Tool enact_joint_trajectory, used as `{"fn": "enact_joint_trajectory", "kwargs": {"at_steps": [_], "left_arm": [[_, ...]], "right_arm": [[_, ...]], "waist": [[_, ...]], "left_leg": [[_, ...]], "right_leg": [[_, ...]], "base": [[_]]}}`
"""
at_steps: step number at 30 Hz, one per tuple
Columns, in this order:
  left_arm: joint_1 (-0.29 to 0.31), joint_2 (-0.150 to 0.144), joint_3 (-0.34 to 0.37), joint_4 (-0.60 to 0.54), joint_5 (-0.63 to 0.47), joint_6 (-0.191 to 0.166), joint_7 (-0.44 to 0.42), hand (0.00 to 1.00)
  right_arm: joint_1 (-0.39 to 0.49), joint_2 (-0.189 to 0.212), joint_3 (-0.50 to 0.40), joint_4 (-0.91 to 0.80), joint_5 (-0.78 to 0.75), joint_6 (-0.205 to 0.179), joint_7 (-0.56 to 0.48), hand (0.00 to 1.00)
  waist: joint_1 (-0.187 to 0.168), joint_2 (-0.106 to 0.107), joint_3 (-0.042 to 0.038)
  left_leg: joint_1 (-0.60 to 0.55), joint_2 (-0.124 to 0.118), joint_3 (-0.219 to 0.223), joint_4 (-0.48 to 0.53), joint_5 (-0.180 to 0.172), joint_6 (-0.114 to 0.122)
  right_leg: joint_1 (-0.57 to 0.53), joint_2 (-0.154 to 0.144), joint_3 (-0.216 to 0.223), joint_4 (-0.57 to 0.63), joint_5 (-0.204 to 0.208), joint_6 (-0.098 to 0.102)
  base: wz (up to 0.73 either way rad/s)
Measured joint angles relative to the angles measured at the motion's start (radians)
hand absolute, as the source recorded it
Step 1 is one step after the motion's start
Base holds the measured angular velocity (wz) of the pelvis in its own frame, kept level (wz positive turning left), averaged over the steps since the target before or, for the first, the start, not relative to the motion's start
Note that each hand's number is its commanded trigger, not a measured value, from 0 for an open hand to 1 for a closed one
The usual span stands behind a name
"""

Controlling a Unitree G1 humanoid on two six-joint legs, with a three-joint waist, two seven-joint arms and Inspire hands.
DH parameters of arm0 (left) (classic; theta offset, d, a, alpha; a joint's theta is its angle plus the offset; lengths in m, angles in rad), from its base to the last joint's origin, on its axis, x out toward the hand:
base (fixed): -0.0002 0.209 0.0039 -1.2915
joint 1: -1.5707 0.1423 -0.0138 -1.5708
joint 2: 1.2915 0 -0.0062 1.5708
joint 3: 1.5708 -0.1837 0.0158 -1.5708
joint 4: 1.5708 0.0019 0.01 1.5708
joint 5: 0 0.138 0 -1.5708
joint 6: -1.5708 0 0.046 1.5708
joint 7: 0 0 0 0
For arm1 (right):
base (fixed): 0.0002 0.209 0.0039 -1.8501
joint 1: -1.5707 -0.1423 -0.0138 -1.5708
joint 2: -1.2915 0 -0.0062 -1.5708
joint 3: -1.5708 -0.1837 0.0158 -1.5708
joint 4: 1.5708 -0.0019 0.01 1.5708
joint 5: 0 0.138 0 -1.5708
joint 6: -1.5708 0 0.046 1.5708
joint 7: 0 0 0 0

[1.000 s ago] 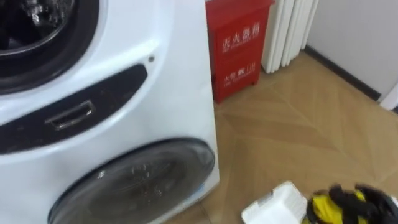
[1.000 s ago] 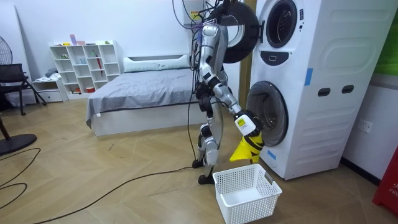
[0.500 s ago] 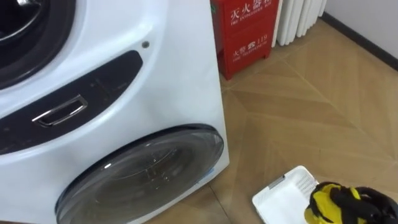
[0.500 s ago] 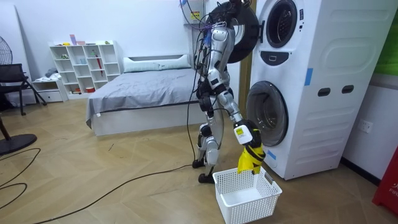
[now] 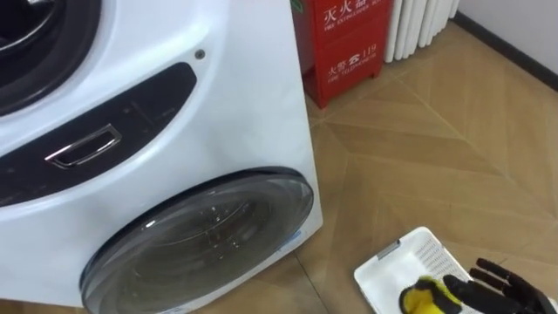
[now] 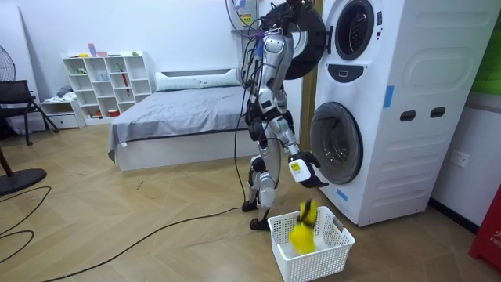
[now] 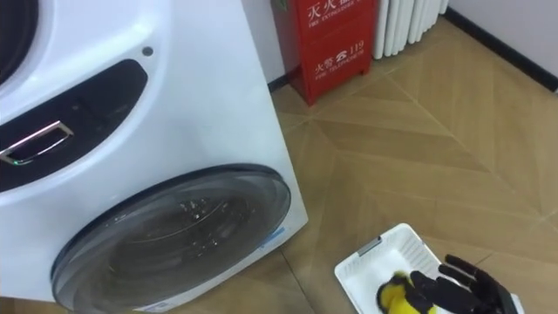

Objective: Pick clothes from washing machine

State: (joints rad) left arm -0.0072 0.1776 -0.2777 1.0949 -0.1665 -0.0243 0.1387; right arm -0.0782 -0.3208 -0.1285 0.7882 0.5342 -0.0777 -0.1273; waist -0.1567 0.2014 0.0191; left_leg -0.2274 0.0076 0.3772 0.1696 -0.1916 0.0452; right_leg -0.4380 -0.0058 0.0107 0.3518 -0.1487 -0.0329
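Room view: bunched bright yellow garment (image 6: 300, 235) inside white basket (image 6: 317, 265).

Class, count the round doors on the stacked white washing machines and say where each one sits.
2. The upper door hangs swung open high up, by the robot's head; the lower door looks shut, low on the stack, near the white basket.

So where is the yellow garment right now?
In the left eye view's lower right, the yellow garment lies in the white basket on the floor, beside the open right hand, in front of the lower washer door.
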Motion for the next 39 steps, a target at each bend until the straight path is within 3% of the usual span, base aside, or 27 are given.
{"fn": "enact_joint_trajectory", "kwargs": {"at_steps": [14, 16, 20, 23, 26, 27, 29, 31, 33, 35, 39], "left_arm": [[0.008, 0.001, -0.001, 0.008, -0.038, -0.013, 0.003, 0.0], [0.028, 0.003, 0.001, 0.008, -0.037, -0.021, 0.001, 0.0], [0.074, 0.014, 0.011, -0.007, -0.036, -0.025, 0.0, 0.0], [0.118, 0.019, 0.045, -0.021, -0.036, -0.028, 0.002, 0.0], [0.151, 0.019, 0.077, -0.024, -0.036, -0.031, 0.006, 0.0], [0.162, 0.019, 0.085, -0.025, -0.034, -0.032, 0.008, 0.0], [0.176, 0.013, 0.129, -0.027, -0.01, -0.033, 0.011, 0.0], [0.183, 0.005, 0.166, -0.017, 0.033, -0.03, 0.025, 0.0], [0.193, -0.001, 0.173, -0.016, 0.063, -0.03, 0.036, 0.0], [0.199, -0.006, 0.186, -0.013, 0.07, -0.027, 0.046, 0.0], [0.212, -0.008, 0.252, -0.015, 0.073, -0.012, 0.047, 0.0]], "right_arm": [[0.023, 0.001, -0.002, 0.028, 0.052, -0.013, 0.015, 0.0], [0.051, 0.004, -0.002, 0.028, 0.057, -0.014, 0.021, 0.0], [0.103, 0.003, -0.019, 0.04, 0.067, -0.014, 0.02, 0.0], [0.14, 0.008, -0.021, 0.073, 0.067, -0.015, 0.021, 0.0], [0.164, 0.026, -0.012, 0.133, 0.102, -0.02, 0.034, 0.0], [0.173, 0.039, -0.014, 0.151, 0.111, -0.02, 0.037, 0.0], [0.179, 0.066, -0.016, 0.203, 0.123, -0.018, 0.052, 0.0], [0.179, 0.093, -0.013, 0.298, 0.101, -0.003, 0.079, 0.0], [0.176, 0.103, -0.01, 0.346, 0.075, 0.015, 0.1, 0.0], [0.181, 0.115, -0.003, 0.381, 0.074, 0.02, 0.119, 0.0], [0.197, 0.141, 0.033, 0.391, 0.029, 0.063, 0.157, 0.0]], "waist": [[-0.005, -0.019, -0.0025], [-0.004, -0.035, -0.0092], [-0.011, -0.053, -0.0137], [-0.006, -0.079, -0.0106], [0.006, -0.101, -0.0145], [0.006, -0.109, -0.0149], [0.009, -0.131, -0.0174], [0.026, -0.163, -0.019], [0.033, -0.175, -0.0221], [0.056, -0.188, -0.0188], [0.083, -0.212, -0.0183]], "left_leg": [[0.035, -0.004, -0.028, -0.001, 0.0, 0.0], [0.051, -0.003, -0.034, -0.001, 0.0, 0.0], [0.082, 0.0, -0.062, -0.004, 0.0, 0.0], [0.125, 0.001, -0.082, -0.006, 0.0, -0.001], [0.161, 0.002, -0.098, -0.006, 0.0, -0.001], [0.172, 0.001, -0.131, -0.007, 0.0, -0.001], [0.194, 0.001, -0.145, -0.01, 0.0, -0.001], [0.228, 0.0, -0.176, -0.014, 0.0, -0.001], [0.249, -0.002, -0.193, -0.022, 0.0, -0.002], [0.265, -0.003, -0.199, -0.025, 0.0, -0.002], [0.274, -0.006, -0.263, -0.025, -0.006, -0.01]], "right_leg": [[0.055, -0.011, -0.039, -0.011, -0.009, 0.002], [0.078, -0.012, -0.045, -0.012, -0.017, 0.002], [0.132, -0.013, -0.074, -0.042, -0.017, 0.001], [0.194, -0.014, -0.094, -0.068, -0.018, 0.002], [0.254, -0.014, -0.113, -0.101, -0.018, 0.002], [0.281, -0.014, -0.129, -0.118, -0.017, 0.002], [0.316, -0.013, -0.146, -0.136, -0.017, 0.003], [0.37, -0.012, -0.169, -0.16, -0.017, 0.002], [0.405, -0.012, -0.187, -0.177, -0.018, 0.004], [0.43, -0.013, -0.191, -0.187, -0.019, 0.005], [0.463, -0.012, -0.22, -0.203, -0.022, 0.008]], "base": [[0.08], [0.12], [0.23], [0.18], [0.23], [0.4], [0.36], [0.3], [0.33], [0.15], [0.27]]}}
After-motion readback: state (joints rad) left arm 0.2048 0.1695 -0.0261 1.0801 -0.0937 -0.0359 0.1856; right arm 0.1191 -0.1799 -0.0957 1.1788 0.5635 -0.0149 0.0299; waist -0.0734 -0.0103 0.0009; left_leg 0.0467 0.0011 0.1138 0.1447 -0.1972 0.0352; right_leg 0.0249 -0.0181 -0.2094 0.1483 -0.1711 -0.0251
